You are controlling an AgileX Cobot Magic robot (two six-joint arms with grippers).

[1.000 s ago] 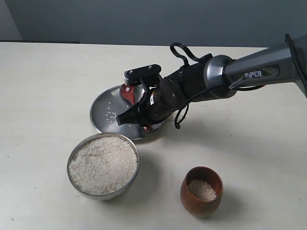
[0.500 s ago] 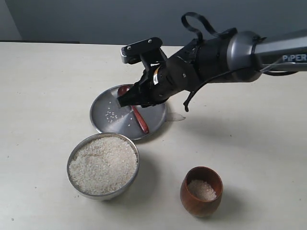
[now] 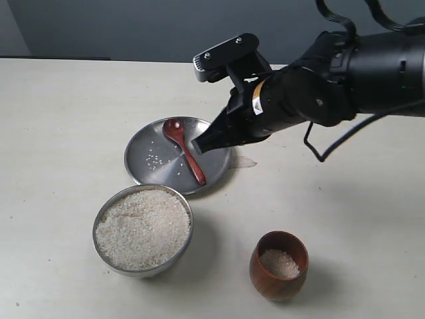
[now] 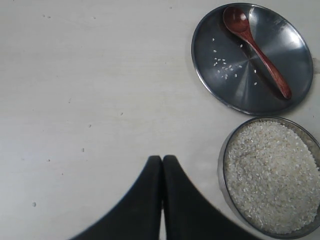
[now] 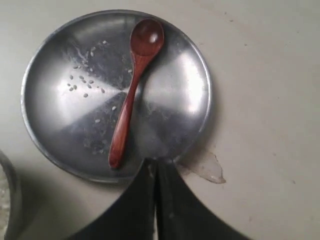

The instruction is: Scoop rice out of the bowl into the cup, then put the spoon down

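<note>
The wooden spoon lies free on the flat steel plate, also seen as the spoon and the spoon. The steel bowl heaped with rice stands in front of the plate. The wooden cup at the front right holds a little rice. My right gripper hangs above the plate's right edge, shut and empty; in its own view the gripper has its jaws together. My left gripper is shut on nothing, beside the bowl.
A few loose grains lie on the plate. A small clear scrap sticks out from under the plate's edge. The pale table runs to a dark back wall.
My right gripper has lifted up and to the right, away from the spoon, which now lies uncovered on the plate. Bowl and cup have not moved.
</note>
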